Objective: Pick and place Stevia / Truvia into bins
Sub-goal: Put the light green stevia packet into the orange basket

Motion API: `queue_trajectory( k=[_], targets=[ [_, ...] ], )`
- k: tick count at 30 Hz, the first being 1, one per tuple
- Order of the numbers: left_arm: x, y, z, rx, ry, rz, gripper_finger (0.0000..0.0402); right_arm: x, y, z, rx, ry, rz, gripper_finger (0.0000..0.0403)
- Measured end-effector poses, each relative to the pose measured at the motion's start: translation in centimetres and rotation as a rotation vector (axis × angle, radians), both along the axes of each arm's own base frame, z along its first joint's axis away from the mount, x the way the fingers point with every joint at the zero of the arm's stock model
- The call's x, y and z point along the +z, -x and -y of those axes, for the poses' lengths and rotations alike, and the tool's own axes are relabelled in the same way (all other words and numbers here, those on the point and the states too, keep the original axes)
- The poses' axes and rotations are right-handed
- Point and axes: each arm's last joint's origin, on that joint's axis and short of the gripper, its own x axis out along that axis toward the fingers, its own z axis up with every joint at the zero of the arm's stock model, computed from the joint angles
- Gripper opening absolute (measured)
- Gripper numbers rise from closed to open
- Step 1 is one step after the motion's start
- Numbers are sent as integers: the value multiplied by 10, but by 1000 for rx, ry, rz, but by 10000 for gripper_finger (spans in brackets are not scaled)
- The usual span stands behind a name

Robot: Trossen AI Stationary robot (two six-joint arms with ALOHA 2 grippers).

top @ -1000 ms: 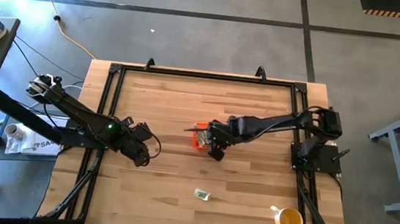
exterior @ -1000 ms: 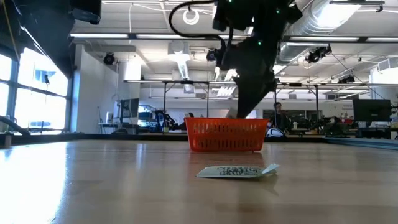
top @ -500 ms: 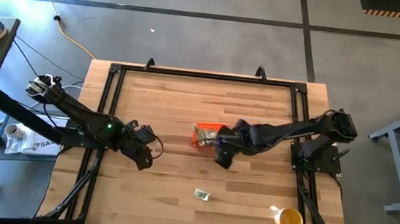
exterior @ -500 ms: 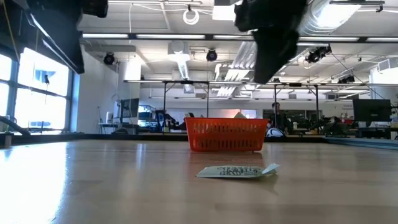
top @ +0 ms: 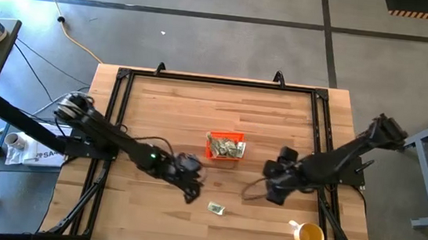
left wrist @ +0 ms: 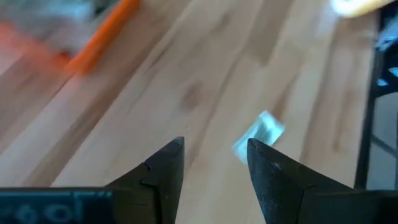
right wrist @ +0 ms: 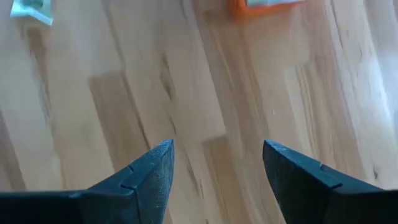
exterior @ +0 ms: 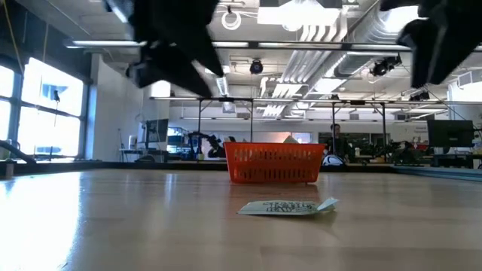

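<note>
An orange bin stands mid-table with several pale green and white Stevia packets inside. One loose packet lies flat on the wood nearer the front edge; it also shows in the low view and the left wrist view. My left gripper hangs open above the table, just left of and beyond the loose packet. My right gripper hangs open right of the bin, with nothing between its fingers.
A yellow cup stands at the table's front right corner. A black frame runs along the table's far and side edges. Bare wood lies between the bin and the loose packet.
My right gripper has opened over the bin, risen and swung away toward the table's right and near side. A packet now lies in the bin with the others. My left gripper has moved right and a little down toward the loose packet, tipping more level.
</note>
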Motion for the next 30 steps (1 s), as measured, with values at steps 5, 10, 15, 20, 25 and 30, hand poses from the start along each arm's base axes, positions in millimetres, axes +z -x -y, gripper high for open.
queue_trajectory(
  k=[5, 10, 15, 20, 25, 30],
  targets=[
    [-4, -39, 22, -185, -160, 39, 228, -3, 35, -5, 38, -25, 28, 236],
    [-19, -68, 34, -308, -252, 22, 258, -10, 53, -4, 85, -19, 29, 236],
    [-31, -85, 44, -408, -282, 7, 276, -14, 58, -5, 106, 20, 42, 236],
    [-52, -89, 48, -498, -268, -53, 274, -13, 54, -7, 123, 29, 99, 236],
    [-64, -91, 49, -561, -305, -66, 268, -12, 51, -8, 103, 10, 133, 236],
    [-75, -90, 46, -613, -283, -98, 267, -11, 49, -9, 99, 14, 163, 236]
  ],
)
